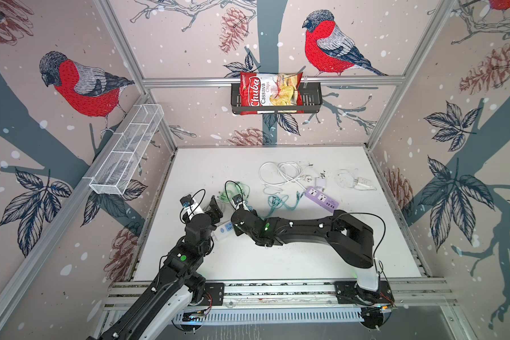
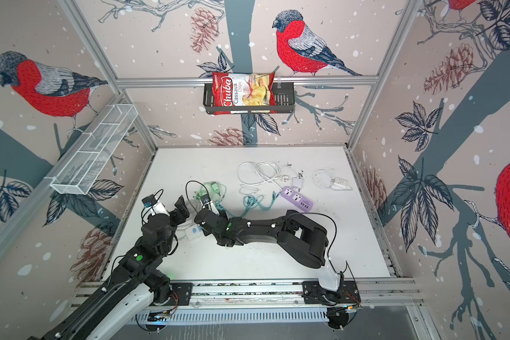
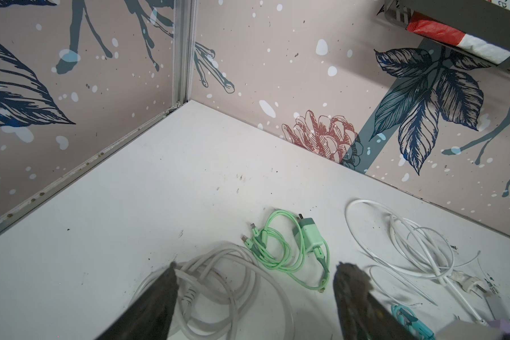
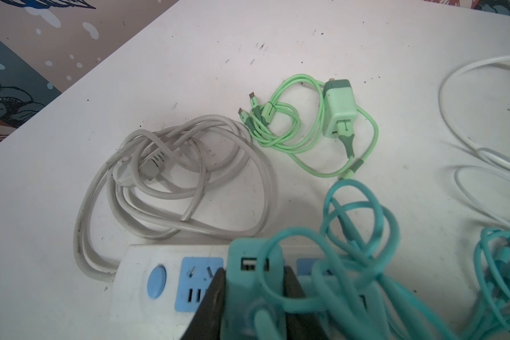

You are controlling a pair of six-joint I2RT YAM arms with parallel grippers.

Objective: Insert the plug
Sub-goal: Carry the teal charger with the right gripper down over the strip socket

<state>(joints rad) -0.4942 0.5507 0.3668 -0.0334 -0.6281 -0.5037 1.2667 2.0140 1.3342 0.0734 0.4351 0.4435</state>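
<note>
**Right claw**: my jaws are closed on the teal USB charger (its own teal cable loops across it). I hold it over the white power strip, beside the blue socket panel; the prongs are hidden. Beyond lie a coiled grey cord and a green charger.

**Left claw**: jaws wide apart, gripping nothing, above that grey cord.

We're in a robot lab cell: alu frame boxes in a white worktop, bird-print panels for walls, wire basket & black rack hung on the bars, left arm & right arm bolted to a front rail.
</note>
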